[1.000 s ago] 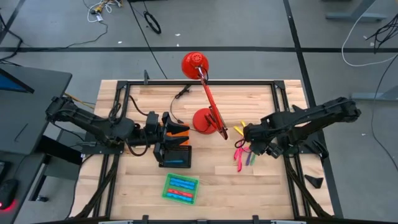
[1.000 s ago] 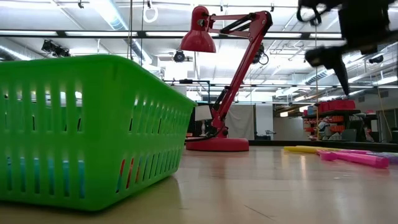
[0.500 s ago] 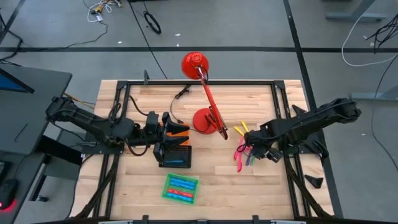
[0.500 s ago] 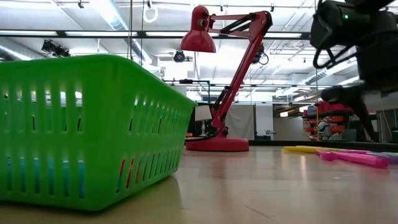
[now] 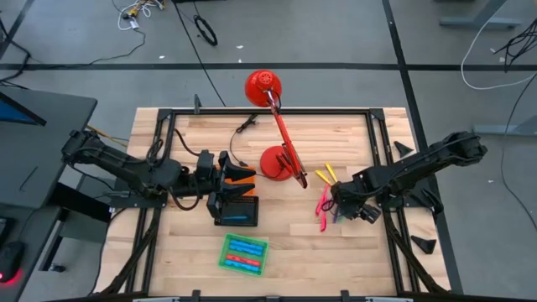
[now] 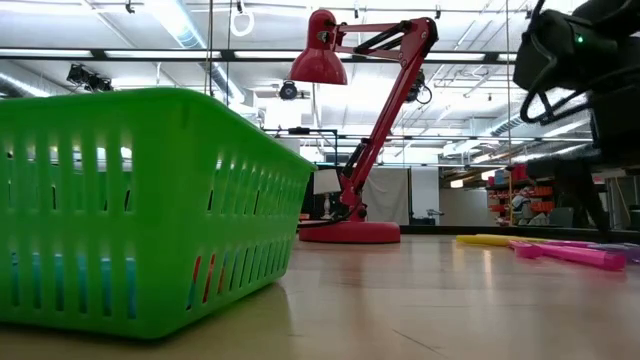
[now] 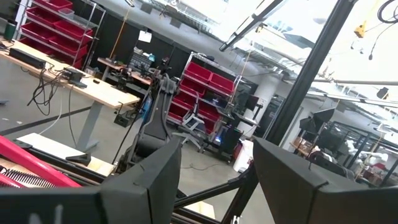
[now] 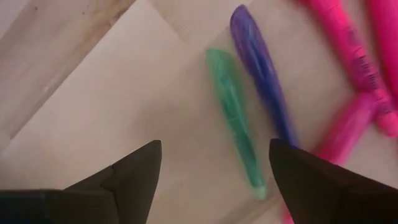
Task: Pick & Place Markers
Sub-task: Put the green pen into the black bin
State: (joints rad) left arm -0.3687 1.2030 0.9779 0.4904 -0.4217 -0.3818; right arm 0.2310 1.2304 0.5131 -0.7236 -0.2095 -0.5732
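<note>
Hovering right fingers (image 8: pixel 211 177) spread wide, empty — green marker (image 8: pixel 235 119) lengthwise between them, purple marker (image 8: pixel 260 68) alongside.

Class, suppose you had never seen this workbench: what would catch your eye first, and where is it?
The red desk lamp at the table's far middle stands out first. Next, the loose markers on the right side, with the right gripper open just above a green marker. Near the front edge sits a green basket holding more markers.

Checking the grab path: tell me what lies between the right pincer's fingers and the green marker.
Only bare wood, per the right wrist view: the open right pincer hangs above the green marker, nothing between.
</note>
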